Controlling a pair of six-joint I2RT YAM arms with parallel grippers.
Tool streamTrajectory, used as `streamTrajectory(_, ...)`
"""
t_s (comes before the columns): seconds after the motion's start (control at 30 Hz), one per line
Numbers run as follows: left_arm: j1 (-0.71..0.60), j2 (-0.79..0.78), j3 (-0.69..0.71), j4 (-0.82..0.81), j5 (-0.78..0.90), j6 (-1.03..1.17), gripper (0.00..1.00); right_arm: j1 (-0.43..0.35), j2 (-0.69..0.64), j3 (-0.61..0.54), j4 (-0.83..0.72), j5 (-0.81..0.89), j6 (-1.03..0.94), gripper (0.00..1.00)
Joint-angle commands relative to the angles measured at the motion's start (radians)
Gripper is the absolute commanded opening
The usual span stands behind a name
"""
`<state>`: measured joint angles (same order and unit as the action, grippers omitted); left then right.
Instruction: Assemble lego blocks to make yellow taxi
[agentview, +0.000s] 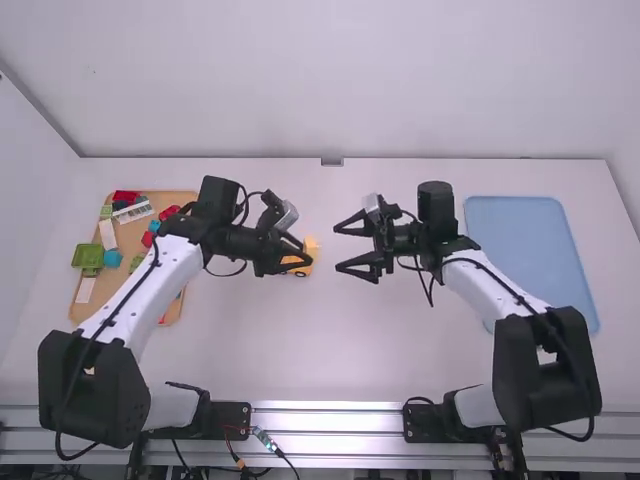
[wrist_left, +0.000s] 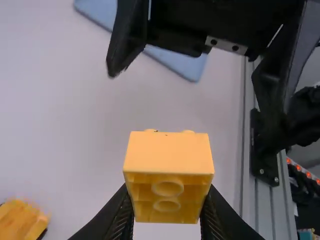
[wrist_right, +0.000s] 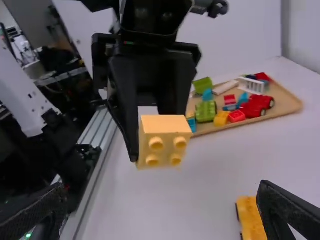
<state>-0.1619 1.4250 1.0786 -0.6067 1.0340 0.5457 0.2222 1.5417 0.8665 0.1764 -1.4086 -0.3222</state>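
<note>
Left gripper (agentview: 303, 253): I grip a yellow block (wrist_right: 165, 131), studs facing my right gripper (agentview: 337, 249);
Right gripper: I spread its fingers wide;
Yellow car base (wrist_right: 250, 219): on my table (agentview: 330, 350), apart from the block;

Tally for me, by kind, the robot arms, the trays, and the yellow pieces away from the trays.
Robot arms (left arm and right arm): 2
Trays (blue tray and wooden tray): 2
Yellow pieces (block in the left gripper and wheeled piece on the table): 2
Total: 6
</note>
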Motion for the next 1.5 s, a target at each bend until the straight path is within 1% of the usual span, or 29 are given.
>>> streamTrajectory(0.0,-0.002,-0.018,-0.023,0.017,0.095,0.035,0.01,0.035,0.007,0.055,0.003,-0.095,-0.026,1.00)
streamTrajectory(0.1,-0.011,-0.019,-0.046,0.030,0.158,0.114,0.01,0.068,0.007,0.075,0.004,-0.092,0.028,1.00)
streamTrajectory(0.17,-0.019,-0.019,-0.058,0.031,0.170,0.150,0.01,0.080,0.007,0.084,0.003,-0.076,0.060,0.98)
streamTrajectory(0.37,-0.021,-0.021,-0.089,0.120,0.181,0.088,0.01,0.107,0.007,0.091,0.003,-0.027,0.099,0.95)
streamTrajectory(0.5,-0.026,-0.023,-0.102,0.169,0.188,0.077,0.02,0.113,0.007,0.090,0.026,-0.023,0.169,0.93)
streamTrajectory(0.63,-0.038,-0.034,-0.118,0.202,0.187,0.077,0.02,0.111,0.007,0.089,0.053,0.046,0.260,0.89)
streamTrajectory(0.93,-0.036,-0.055,-0.117,0.237,0.232,0.072,0.02,0.119,0.007,0.088,0.047,0.045,0.242,0.88)
streamTrajectory(1.03,-0.040,-0.055,-0.118,0.293,0.233,-0.007,0.02,0.119,0.007,0.088,0.027,0.042,0.203,0.88)
streamTrajectory(1.13,-0.042,-0.055,-0.118,0.325,0.233,-0.031,0.02,0.119,0.007,0.087,0.023,0.042,0.192,0.88)
streamTrajectory(1.27,-0.042,-0.055,-0.118,0.319,0.232,-0.028,0.02,0.119,0.007,0.087,0.026,0.041,0.183,0.83)
streamTrajectory(1.33,-0.044,-0.055,-0.118,0.316,0.232,-0.027,0.02,0.119,0.007,0.088,0.029,0.042,0.183,0.79)
streamTrajectory(1.4,-0.041,-0.055,-0.118,0.312,0.232,-0.028,0.02,0.119,0.007,0.088,0.039,0.042,0.185,0.73)
streamTrajectory(1.47,-0.045,-0.055,-0.119,0.312,0.232,-0.027,0.02,0.119,0.007,0.087,0.048,0.041,0.191,0.72)
